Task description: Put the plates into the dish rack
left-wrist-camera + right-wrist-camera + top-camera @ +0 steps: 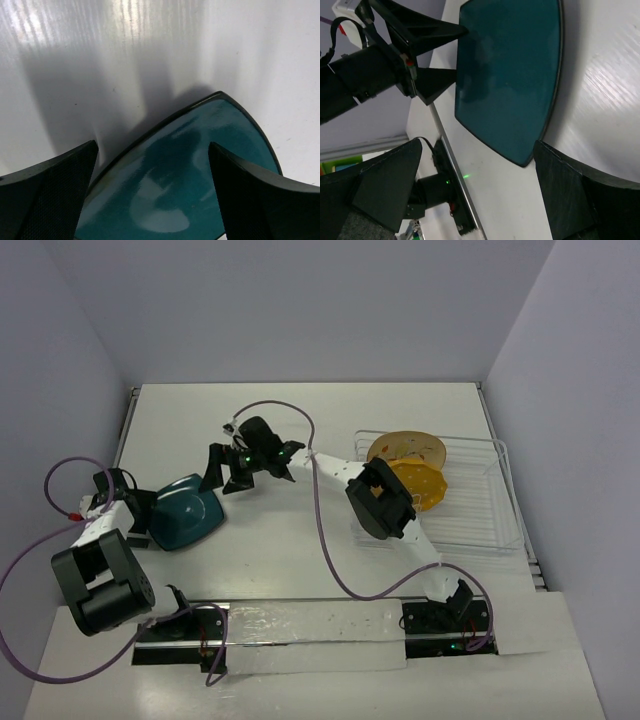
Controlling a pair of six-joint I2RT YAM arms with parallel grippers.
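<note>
The dark teal plate lies flat on the left part of the table. The left gripper is at the plate's left edge, with its jaws fully apart and one finger on each side of the plate's corner. It holds nothing. The right gripper hangs near the plate's far right side, not touching it, also wide open and empty. The yellow plate and the cream plate stand in the dish rack on the right.
</note>
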